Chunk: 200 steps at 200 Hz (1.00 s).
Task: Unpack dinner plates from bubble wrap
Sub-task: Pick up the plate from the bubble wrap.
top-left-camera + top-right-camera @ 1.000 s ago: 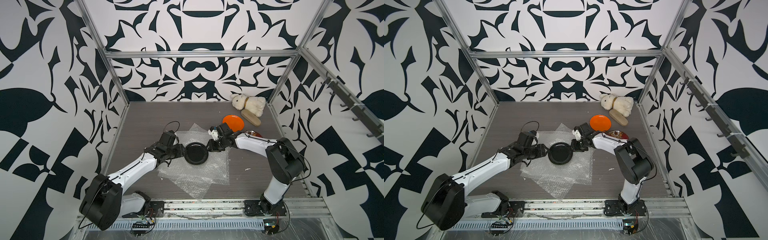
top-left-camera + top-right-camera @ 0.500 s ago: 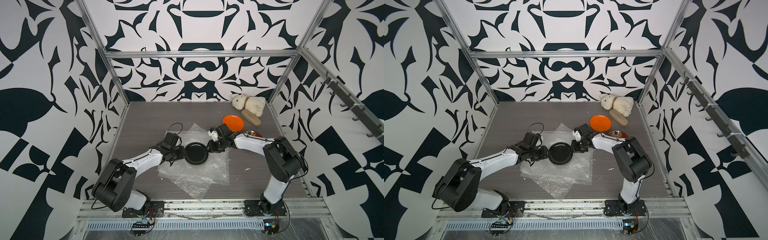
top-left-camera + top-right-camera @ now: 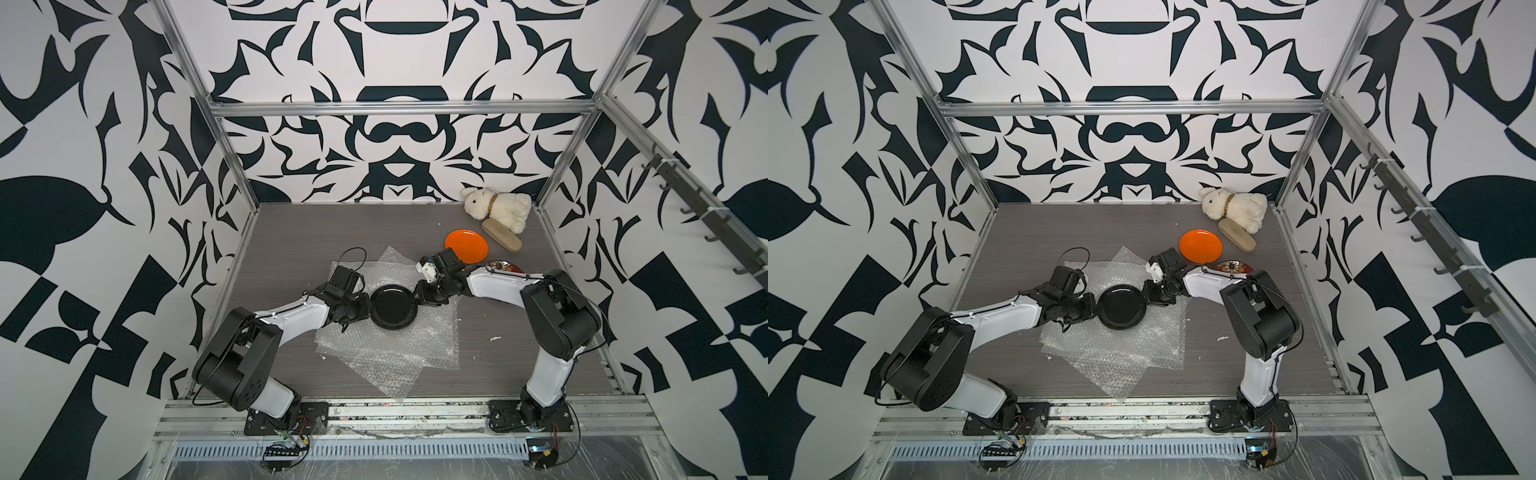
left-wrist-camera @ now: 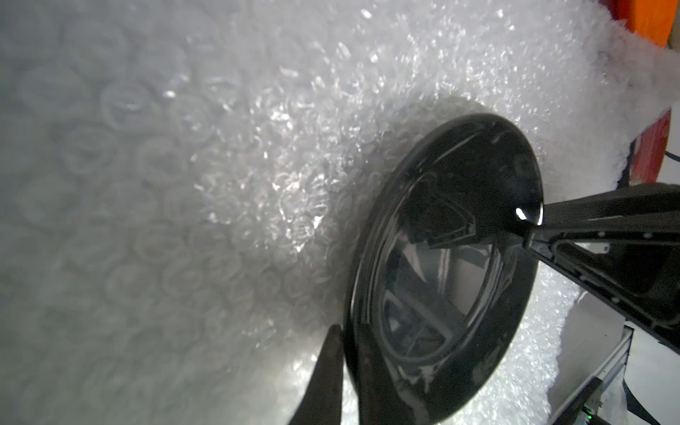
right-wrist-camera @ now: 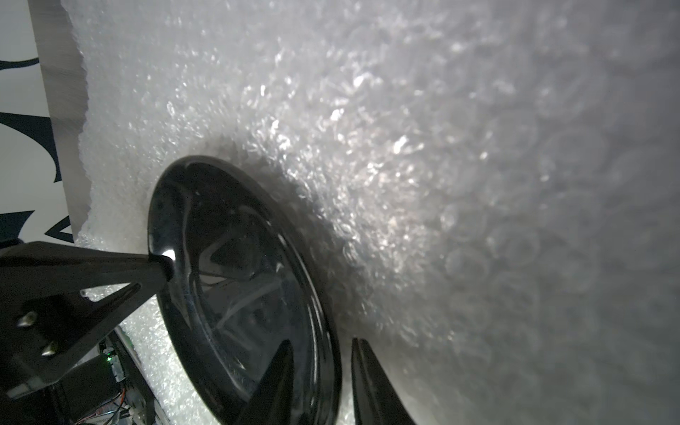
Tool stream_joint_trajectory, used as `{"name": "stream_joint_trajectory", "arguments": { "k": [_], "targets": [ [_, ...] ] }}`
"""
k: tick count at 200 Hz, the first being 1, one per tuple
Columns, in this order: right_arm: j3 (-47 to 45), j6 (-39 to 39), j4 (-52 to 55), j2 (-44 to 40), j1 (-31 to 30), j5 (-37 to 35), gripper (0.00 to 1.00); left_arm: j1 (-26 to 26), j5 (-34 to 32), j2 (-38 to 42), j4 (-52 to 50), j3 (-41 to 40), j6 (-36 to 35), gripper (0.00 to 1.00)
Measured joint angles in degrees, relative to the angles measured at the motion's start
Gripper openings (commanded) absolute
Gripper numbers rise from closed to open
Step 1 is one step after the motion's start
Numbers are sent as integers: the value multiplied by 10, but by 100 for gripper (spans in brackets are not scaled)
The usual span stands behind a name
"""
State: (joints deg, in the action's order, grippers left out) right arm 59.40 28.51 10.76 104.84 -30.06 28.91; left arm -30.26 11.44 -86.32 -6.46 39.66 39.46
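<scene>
Tabletop cell in both top views. At the far right corner of the table lies a white plush rabbit, with a tan oval brush just beside it. The orange plate lies bare on the table next to the brush. The dark red plate lies nearer the camera and is partly covered by the forearm of the right arm. Overlapping sheets of bubble wrap are spread open across the middle of the table.

The black plate rests face up on the far part of the bubble wrap, uncovered, between the two arms. The left gripper meets its left rim and the right gripper meets the opposite rim, so the plate spans the gap between them.

In the left wrist view, the left gripper's fingers stand on either side of the rim of the black plate. In the right wrist view their tips are clenched on that rim. The right gripper's fingers likewise straddle the rim, one over the plate's face and one outside it. They are part open around the far rim, and a thin gap shows beside the outer finger in the right wrist view.
</scene>
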Motion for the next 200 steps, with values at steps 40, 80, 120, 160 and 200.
{"name": "stream_joint_trajectory", "arguments": {
  "k": [40,80,120,160,200],
  "targets": [
    [-5,7,-14,3,3,16,30,0,0,-5,3,0,0,9],
    [-5,16,-30,11,4,30,22,0,0,-8,6,0,0,9],
    [-7,20,-33,12,6,36,6,2,-2,-11,9,0,0,9],
    [-10,24,-42,6,7,49,2,3,-12,-12,4,0,-5,31],
    [-18,30,-46,-1,9,48,1,2,-12,2,-7,1,-16,57]
  ]
}}
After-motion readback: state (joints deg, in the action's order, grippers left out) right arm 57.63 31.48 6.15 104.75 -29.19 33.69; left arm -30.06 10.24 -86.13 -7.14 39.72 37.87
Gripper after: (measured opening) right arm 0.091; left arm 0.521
